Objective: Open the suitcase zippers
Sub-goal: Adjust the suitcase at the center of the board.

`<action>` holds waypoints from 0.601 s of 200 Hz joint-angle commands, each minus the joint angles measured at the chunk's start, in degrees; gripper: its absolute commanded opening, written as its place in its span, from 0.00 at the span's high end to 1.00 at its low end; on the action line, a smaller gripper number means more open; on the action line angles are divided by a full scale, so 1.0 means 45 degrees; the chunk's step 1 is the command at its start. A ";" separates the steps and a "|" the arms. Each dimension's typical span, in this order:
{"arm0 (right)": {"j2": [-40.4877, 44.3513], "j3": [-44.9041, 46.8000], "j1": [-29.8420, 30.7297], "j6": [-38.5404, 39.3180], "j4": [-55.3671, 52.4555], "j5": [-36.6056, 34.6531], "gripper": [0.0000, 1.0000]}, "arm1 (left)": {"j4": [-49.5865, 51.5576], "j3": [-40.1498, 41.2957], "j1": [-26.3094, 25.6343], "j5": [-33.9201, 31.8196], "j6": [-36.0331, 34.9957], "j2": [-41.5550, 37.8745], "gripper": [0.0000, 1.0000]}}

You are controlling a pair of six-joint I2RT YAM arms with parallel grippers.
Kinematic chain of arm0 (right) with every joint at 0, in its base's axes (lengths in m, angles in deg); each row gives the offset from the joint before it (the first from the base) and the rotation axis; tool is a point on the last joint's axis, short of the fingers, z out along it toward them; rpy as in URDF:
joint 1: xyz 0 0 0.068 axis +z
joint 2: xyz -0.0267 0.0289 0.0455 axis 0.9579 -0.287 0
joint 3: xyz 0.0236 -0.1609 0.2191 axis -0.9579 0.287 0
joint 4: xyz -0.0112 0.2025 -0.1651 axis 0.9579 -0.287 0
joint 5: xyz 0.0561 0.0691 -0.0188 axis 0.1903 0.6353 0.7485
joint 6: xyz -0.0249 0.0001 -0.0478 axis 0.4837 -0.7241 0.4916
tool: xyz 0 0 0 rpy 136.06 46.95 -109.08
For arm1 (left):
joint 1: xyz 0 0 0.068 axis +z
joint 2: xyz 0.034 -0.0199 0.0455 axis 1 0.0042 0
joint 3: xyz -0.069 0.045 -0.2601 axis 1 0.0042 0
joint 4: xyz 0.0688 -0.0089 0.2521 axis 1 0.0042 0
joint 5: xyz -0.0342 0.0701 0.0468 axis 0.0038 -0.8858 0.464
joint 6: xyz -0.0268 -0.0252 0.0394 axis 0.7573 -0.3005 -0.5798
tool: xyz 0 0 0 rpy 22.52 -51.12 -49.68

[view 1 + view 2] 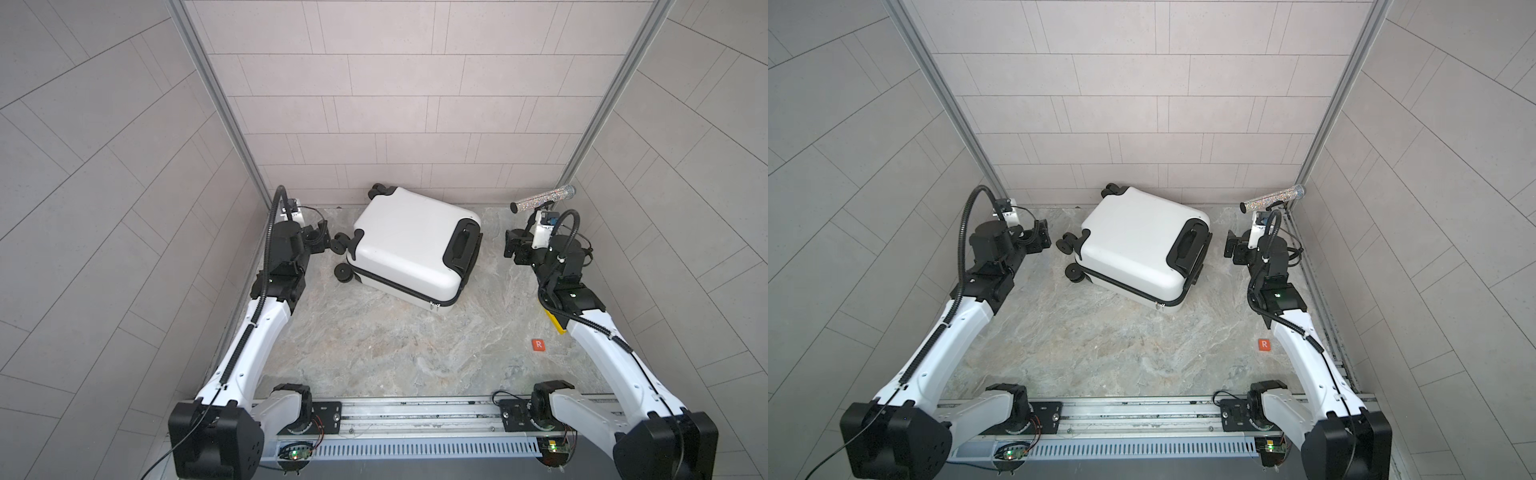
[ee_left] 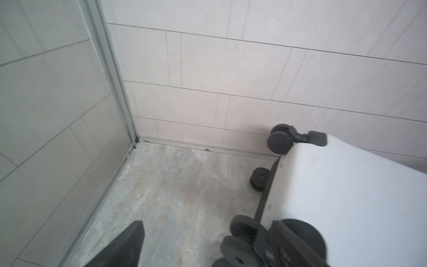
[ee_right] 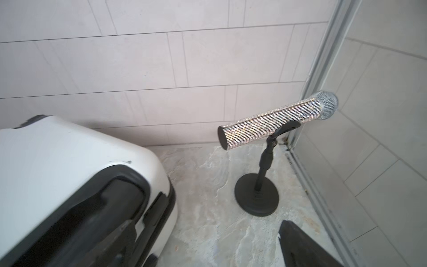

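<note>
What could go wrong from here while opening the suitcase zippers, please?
1. The left tool sits open right at the wheels; closing there could grab a wheel, not the zippers, whose pulls lie at the suitcase's near corner.
2. The microphone on its stand is close by the right tool and could be knocked over.

Marbled tabletop point(image 1: 395, 353): suitcase point(image 1: 407, 241), microphone stand point(image 3: 256, 200), red tile point(image 1: 537, 345)
</note>
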 commanded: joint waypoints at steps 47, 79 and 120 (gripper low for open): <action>-0.1906 -0.3961 0.0060 -0.3349 -0.6467 0.5922 0.00 | 0.6297 -0.5163 -0.0898 0.2753 0.0540 0.3122 0.15; -0.2983 -0.5038 0.0058 -0.3631 -0.7178 0.6283 0.02 | 0.6970 -0.6325 -0.1245 0.3289 0.0898 0.4229 0.17; -0.3974 -0.5632 0.0097 -0.3696 -0.8049 0.6058 0.10 | 0.7059 -0.6229 -0.1574 0.3180 0.1028 0.4469 0.18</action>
